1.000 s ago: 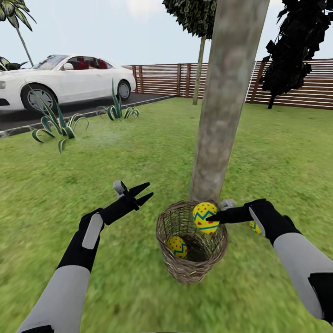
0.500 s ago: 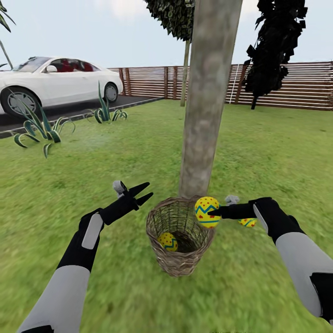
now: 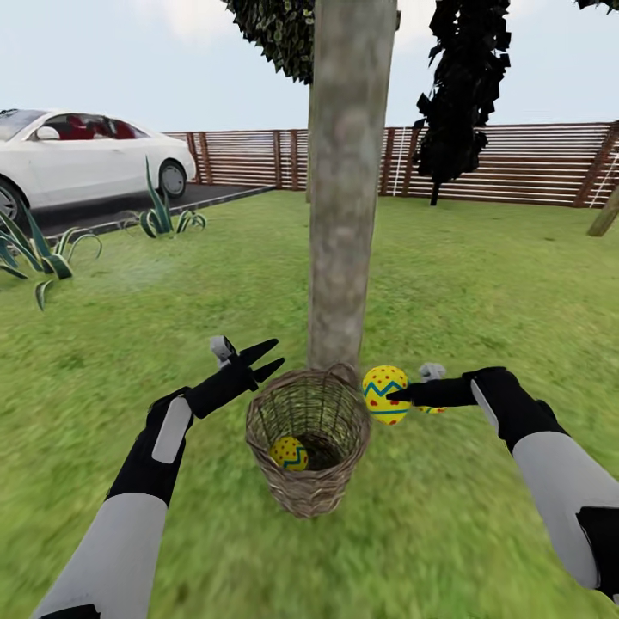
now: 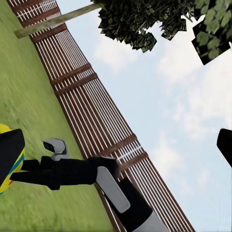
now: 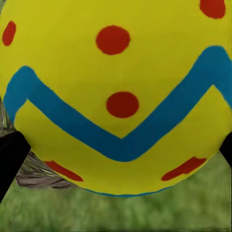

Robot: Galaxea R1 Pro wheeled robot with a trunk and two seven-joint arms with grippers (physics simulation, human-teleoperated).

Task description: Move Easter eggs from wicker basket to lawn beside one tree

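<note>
Gripped one Easter egg (image 3: 384, 394) in the right jaws, clenched on it from both sides, just beside the rim of the wicker basket (image 3: 307, 494) on the side of the right arm (image 3: 516, 413), clear of the opening and close to the foot of the tree (image 3: 344, 215). Could not tell whether egg and rim touched. Saw the same egg (image 5: 116, 96) large in the right wrist view, yellow with a blue zigzag band and red dots, a dark fingertip at either edge, a patch of brown weave (image 5: 38, 176) and grass behind it. Left a second egg (image 3: 289, 452) lying low inside the basket, against the near wall. Glimpsed a third egg (image 3: 430, 409) on the lawn (image 3: 481, 284) just behind the right jaws, mostly hidden by them, near the trunk. Found the basket upright on the grass, right in front of the trunk. Kept the left jaws released, fingers spread and holding nothing, raised above the grass beside the basket and apart from it, at the end of the left arm (image 3: 163, 438). Caught, in the left wrist view, the outstretched right arm (image 4: 72, 171) against a slatted wooden fence (image 4: 82, 96). Noted farther off a white car (image 3: 77, 159) on a dark driveway (image 3: 120, 206) and spiky plants (image 3: 163, 215) at the lawn's edge.
</note>
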